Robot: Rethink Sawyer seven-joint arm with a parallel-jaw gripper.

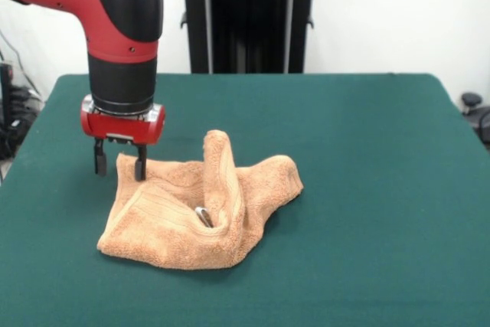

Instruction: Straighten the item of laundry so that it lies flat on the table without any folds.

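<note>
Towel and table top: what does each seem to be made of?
The towel looks like tan terry cloth: soft, matte, with a fuzzy looped pile and a woven ribbed band near one edge, and it holds thick rounded folds. The table top looks like dark green felt or similar fabric, matte and without shine; the exact material cannot be told.

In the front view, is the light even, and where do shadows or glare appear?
Front view: the light is soft and even, with no strong glare on the table; a faint shadow lies under the towel's raised right edge and in its central fold; a mild sheen shows on the arm's black shell; the gripper and towel look sharp, with no motion blur.
</note>
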